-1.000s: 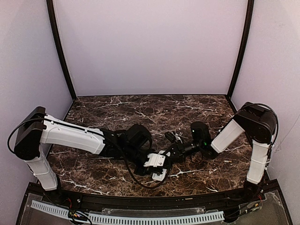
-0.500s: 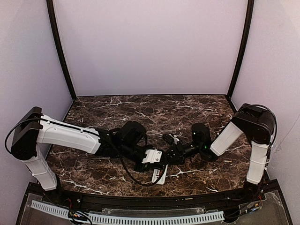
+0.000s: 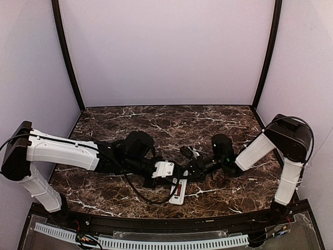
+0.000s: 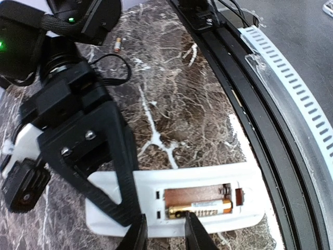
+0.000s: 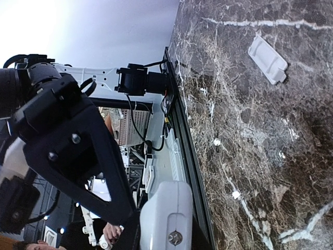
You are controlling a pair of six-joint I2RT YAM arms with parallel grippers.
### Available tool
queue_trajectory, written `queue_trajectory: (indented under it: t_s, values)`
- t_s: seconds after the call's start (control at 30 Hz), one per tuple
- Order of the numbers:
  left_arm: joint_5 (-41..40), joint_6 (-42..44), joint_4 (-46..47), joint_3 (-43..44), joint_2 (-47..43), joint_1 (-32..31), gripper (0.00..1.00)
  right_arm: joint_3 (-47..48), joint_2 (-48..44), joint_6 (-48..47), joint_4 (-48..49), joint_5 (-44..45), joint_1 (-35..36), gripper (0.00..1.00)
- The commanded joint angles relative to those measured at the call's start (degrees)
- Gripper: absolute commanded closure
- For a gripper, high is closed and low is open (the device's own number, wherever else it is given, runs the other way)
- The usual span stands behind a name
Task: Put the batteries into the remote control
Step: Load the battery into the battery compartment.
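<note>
The white remote control (image 4: 187,200) lies back-up on the marble near the front edge, and also shows in the top view (image 3: 179,190). Its compartment is open. One gold battery (image 4: 200,209) lies in the near slot, and the far slot is bare. A second battery (image 4: 118,44) lies loose on the table by the right arm. My left gripper (image 4: 166,235) is open, its fingertips just over the remote's near edge, one by the battery's end. My right gripper (image 4: 130,216) rests on the remote's other end.
A small flat white cover piece (image 5: 268,60) lies on the marble away from the remote. The black front rail (image 4: 270,130) and a white slotted strip (image 4: 296,78) run just beyond the remote. The remote's white end sits between my right gripper's fingers.
My left gripper has drawn back to the left off the remote, which now lies more exposed on the table. The right arm has hardly moved.
</note>
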Motion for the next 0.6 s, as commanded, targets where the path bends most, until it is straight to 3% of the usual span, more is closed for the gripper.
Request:
queue_trajectory:
  t_s: [0.0,0.03,0.13,0.2,0.33,0.57]
  values:
    - [-9.4,-7.5,5.8,-3.3,-9.6,0.5,0.6,2.3,-5.2,-10.6,-10.9,2.2,-0.9,1.0]
    - [-11.4,-9.1,8.5,-3.9,-11.7,0.5,0.54,2.4,-6.1,-11.9,-12.6,3.1,-1.1,1.0]
    - [-19.9,-18.1,12.1,-7.0,-14.4,0.5,0.14,2.3,-8.6,-14.4,-15.6,5.6,-2.2,1.0]
    - [-22.4,-23.9,11.7,-7.1,-14.4,0.7,0.05,2.2,-10.0,-15.4,-16.5,6.7,-2.6,1.0]
    - [-21.8,-33.2,5.0,-2.7,-9.7,0.8,0.03,2.6,-11.6,-16.7,-17.6,8.9,-3.0,1.0]
    - [-14.4,-43.5,3.0,1.0,-1.9,0.8,0.26,2.7,-12.9,-17.2,-18.4,10.8,-3.7,1.0]
